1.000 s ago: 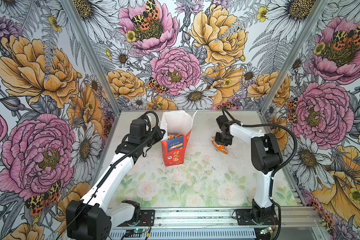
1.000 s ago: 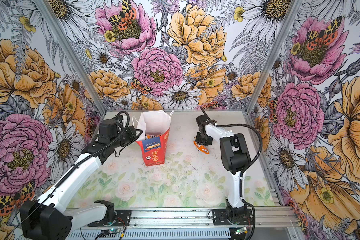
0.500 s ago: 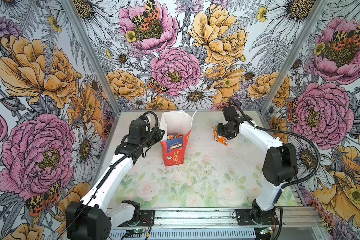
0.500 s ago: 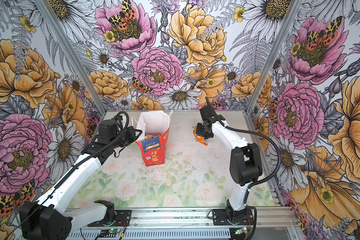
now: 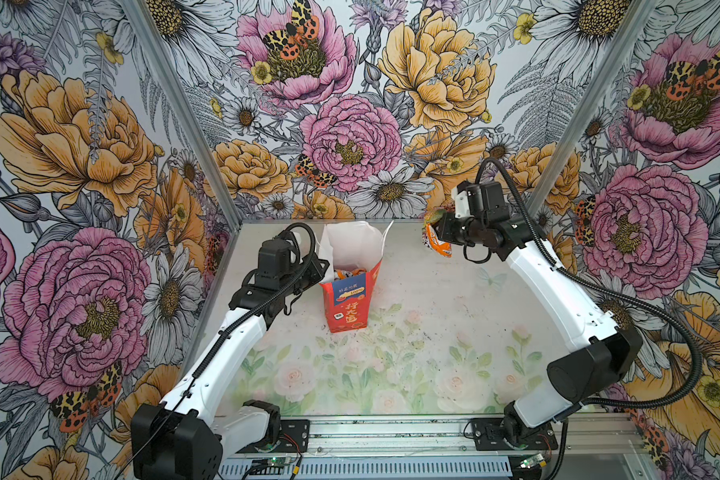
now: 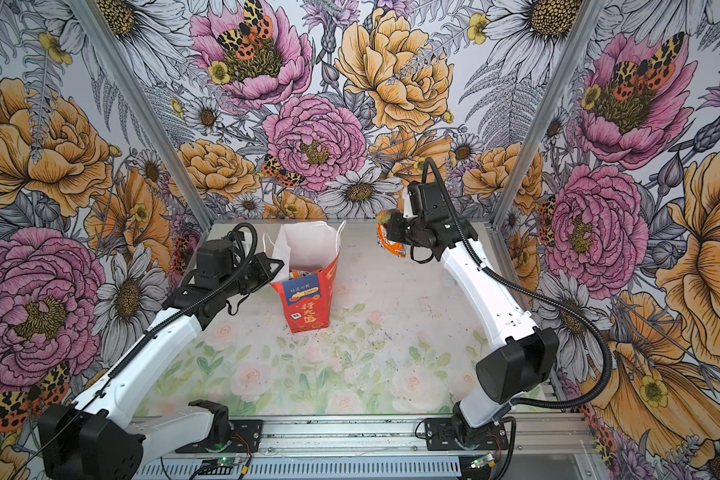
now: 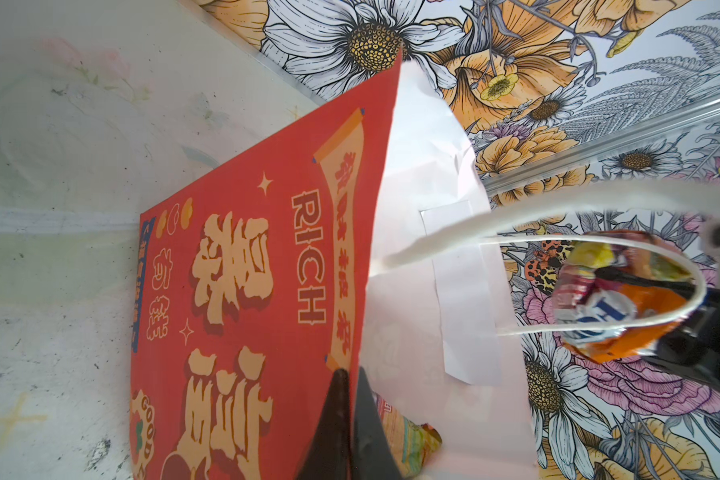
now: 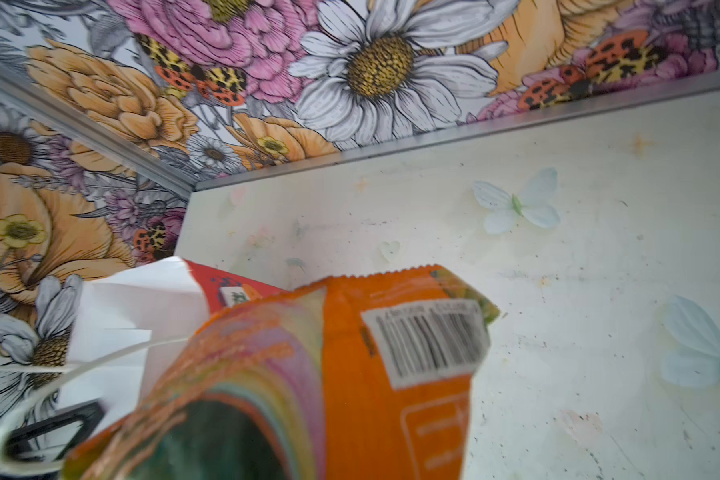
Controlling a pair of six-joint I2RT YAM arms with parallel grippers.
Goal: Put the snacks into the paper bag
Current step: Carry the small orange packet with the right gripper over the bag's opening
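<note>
1. Nearest the arm bases, the floral tabletop (image 5: 391, 374) is lying flecked with dark specks in both top views.
2. Further in, the paper bag (image 5: 350, 303) is standing upright on the tabletop, left of centre, with its mouth gaping and its white inside showing. Both top views are showing its blue label panel. The left wrist view is instead showing a red side (image 7: 246, 291) printed "RICH".
3. The left fingers (image 7: 335, 415) are clamping the bag's left rim. The top views are only showing the arm reaching that rim. The left wrist view is showing one finger outside the red wall and the other against the white inside, pressed together on the paper.
4. Inside the bag, a bagged packet (image 5: 346, 273) is peeking over the front rim in both top views. The left wrist view is catching it low against the white lining (image 7: 408, 436).
5. Farthest back, right of the bag and apart from it, the right fingers (image 5: 443, 232) are gripping an orange packet (image 5: 433, 245) off the tabletop, near the back wall.
   - The top views are showing the packet crumpled.
   - The right wrist view is showing its barcode and serrated edge (image 8: 350, 374), with the packet hiding the fingers.
   - The left wrist view is framing it (image 7: 624, 307) behind the white cord handles (image 7: 516, 212).
</note>
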